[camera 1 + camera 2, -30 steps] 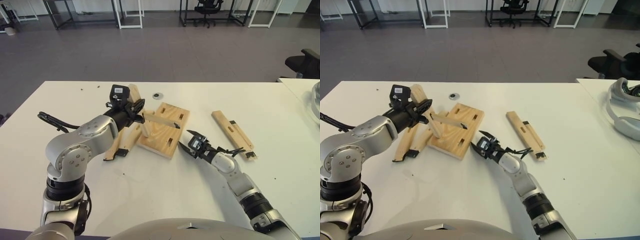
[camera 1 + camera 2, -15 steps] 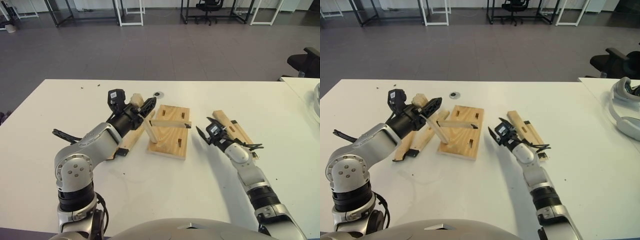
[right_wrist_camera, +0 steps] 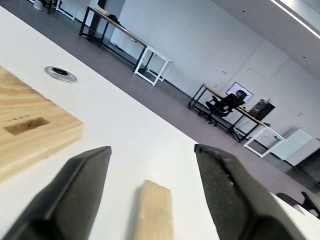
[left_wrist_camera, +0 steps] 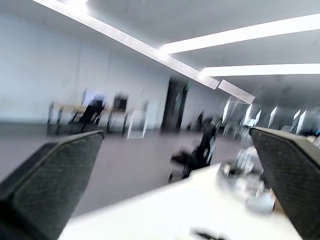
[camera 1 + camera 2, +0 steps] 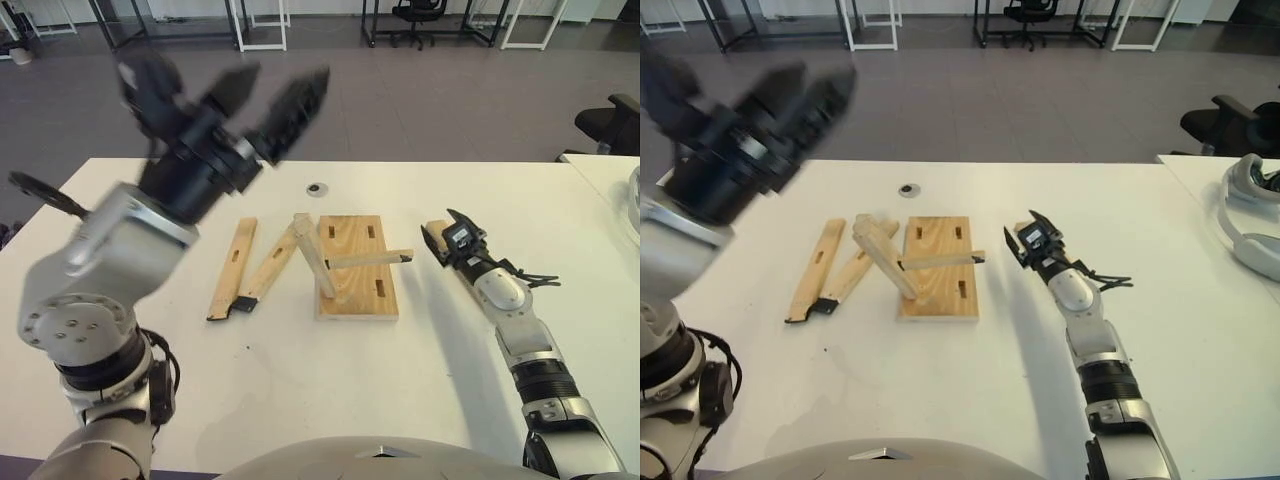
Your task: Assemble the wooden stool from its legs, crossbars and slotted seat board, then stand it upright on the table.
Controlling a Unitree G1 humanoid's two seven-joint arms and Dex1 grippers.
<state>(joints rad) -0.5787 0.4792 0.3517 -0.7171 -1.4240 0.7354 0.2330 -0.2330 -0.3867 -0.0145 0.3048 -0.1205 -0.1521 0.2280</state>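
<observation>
The slotted seat board (image 5: 357,265) lies flat near the middle of the white table (image 5: 300,400), with three slots showing in its upper face. A leg (image 5: 316,256) slants across the seat board's left edge with its lower end on the board, and a crossbar (image 5: 372,259) juts from it toward the board's right edge. Whether that lower end sits in a slot cannot be made out. Two loose pieces (image 5: 232,268) lie flat just left of the seat board, angled so their near ends come together. Whether they touch there is unclear. Right of the seat board, the right gripper (image 3: 152,150) hangs low with its jaws well apart and nothing held. The end of a wooden piece (image 3: 154,210) shows between them, apart from both fingers, and the rest is hidden under the arm. The left gripper (image 5: 290,72) is held high, above and left of the seat board. It is smeared by motion blur, its fingers spread wide and empty. Beyond the seat board a small round grommet (image 5: 317,189) is set into the table. Far to the right of the seat board, a white headset (image 5: 1252,225) is cut off by the picture's edge. Behind lies a grey floor (image 5: 400,100), with an office chair (image 5: 415,15) and metal frames (image 5: 260,25).
</observation>
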